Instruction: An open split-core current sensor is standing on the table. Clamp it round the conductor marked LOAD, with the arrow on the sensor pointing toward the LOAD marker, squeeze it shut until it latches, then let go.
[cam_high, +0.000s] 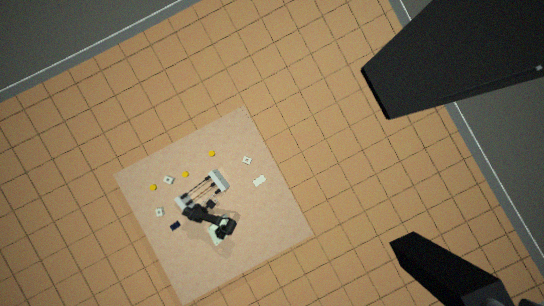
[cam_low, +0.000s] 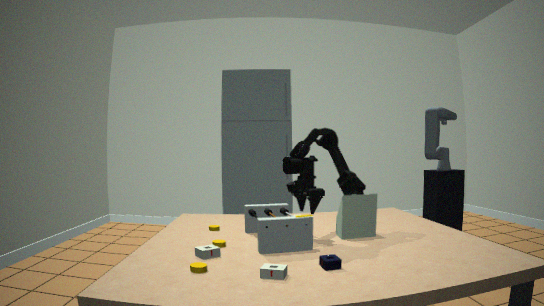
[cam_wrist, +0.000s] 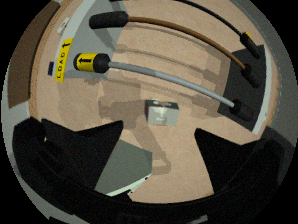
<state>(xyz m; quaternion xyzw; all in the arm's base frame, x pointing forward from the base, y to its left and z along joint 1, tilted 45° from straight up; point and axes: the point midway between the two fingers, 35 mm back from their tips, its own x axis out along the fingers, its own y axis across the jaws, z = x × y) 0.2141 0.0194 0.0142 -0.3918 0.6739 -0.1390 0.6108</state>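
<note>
The LOAD conductor, a grey cable (cam_wrist: 170, 80), is the nearest of three cables in the wrist view. Its left end has a yellow arrow band (cam_wrist: 85, 62), beside the yellow LOAD label (cam_wrist: 63, 60). A small grey-white block (cam_wrist: 161, 109), seemingly the sensor, stands on the table just on the near side of that cable, not around it. Its jaw and arrow cannot be made out. My gripper (cam_low: 307, 211) (cam_wrist: 160, 128) is open and empty, pointing down above the table beside the cable rack (cam_high: 219, 181) (cam_low: 285, 240). In the wrist view the block shows between and beyond the fingertips.
The arm's pale green pedestal (cam_high: 216, 236) (cam_low: 357, 217) stands beside the rack. A navy block (cam_high: 175, 226) (cam_low: 330, 262), white blocks (cam_high: 169, 180) (cam_low: 273, 271) and yellow discs (cam_high: 185, 174) (cam_low: 198, 268) lie around. A flat white piece (cam_high: 259, 180) lies beyond the rack's other end.
</note>
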